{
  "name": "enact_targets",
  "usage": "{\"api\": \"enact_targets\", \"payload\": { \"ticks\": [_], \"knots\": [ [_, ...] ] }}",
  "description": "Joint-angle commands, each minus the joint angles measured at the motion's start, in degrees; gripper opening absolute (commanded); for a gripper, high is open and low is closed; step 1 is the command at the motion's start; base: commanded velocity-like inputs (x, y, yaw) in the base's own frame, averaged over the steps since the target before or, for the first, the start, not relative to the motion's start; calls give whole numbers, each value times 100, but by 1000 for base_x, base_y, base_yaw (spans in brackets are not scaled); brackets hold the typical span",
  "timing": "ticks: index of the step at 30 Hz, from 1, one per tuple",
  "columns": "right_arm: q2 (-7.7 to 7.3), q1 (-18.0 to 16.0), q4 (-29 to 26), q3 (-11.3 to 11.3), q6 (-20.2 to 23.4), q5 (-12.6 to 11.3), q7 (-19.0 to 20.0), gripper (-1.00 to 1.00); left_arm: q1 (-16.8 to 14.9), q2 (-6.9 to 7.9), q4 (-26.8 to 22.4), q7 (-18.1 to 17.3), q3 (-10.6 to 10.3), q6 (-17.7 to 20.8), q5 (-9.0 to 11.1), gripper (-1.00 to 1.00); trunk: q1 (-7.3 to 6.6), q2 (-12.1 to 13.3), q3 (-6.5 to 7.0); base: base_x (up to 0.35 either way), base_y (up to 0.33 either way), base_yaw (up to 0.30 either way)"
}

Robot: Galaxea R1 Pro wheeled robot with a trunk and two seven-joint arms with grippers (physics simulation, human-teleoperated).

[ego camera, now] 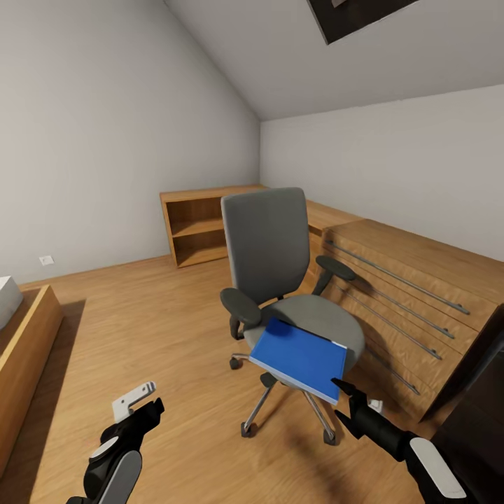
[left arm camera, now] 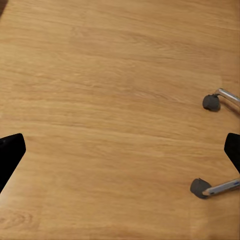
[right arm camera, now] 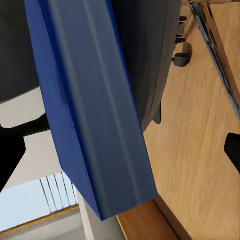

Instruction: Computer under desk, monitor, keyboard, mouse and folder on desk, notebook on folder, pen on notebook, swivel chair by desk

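Note:
The swivel chair (ego camera: 269,245), with its grey seat and backrest, stands in the middle of the room on a wooden floor. A bright blue folder (ego camera: 301,357) lies on its seat and overhangs the front edge. My right gripper (ego camera: 343,402) is open at the folder's near right corner. In the right wrist view the folder's blue edge (right arm camera: 90,100) runs between the wide-apart fingers of the right gripper (right arm camera: 120,150). My left gripper (ego camera: 147,404) hangs open over bare floor to the left of the chair. In the left wrist view, two chair casters (left arm camera: 211,102) show beside the left gripper (left arm camera: 120,155).
A light wooden drawer chest (ego camera: 413,294) with long metal handles stands close behind and right of the chair. A low wooden shelf (ego camera: 203,224) sits against the back wall. A wooden frame (ego camera: 28,350) lines the left edge. A dark surface (ego camera: 483,413) fills the lower right corner.

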Motion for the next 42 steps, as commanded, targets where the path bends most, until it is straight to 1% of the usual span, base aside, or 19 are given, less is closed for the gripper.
{"api": "enact_targets", "payload": {
  "ticks": [1, 4, 8, 37, 42],
  "knots": [
    [2, -4, 1, -15, 32, 11, 17, 100, -5, 6, -7, 49, -15, 14, 36, 100, -1, -2, -5, 0, 0, 0],
    [2, -4, 0, -14, 30, 12, 17, 100, -5, 6, -7, 49, -18, 14, 36, 100, -1, -2, -5, 0, 0, 0],
    [2, -4, 0, -14, 26, 12, 17, 100, -5, 6, -7, 49, -18, 14, 32, 100, -89, 158, 66, 0, 0, 0],
    [9, -4, 7, -14, 23, 20, 10, 100, -5, 15, 106, 23, -18, 10, 24, 100, -89, 158, 66, 17, 0, 0],
    [51, -4, 9, -11, 23, 26, 9, 100, -5, 15, 107, 22, -18, 6, 20, 100, -89, 158, 66, 1, 0, 0]
  ]
}}
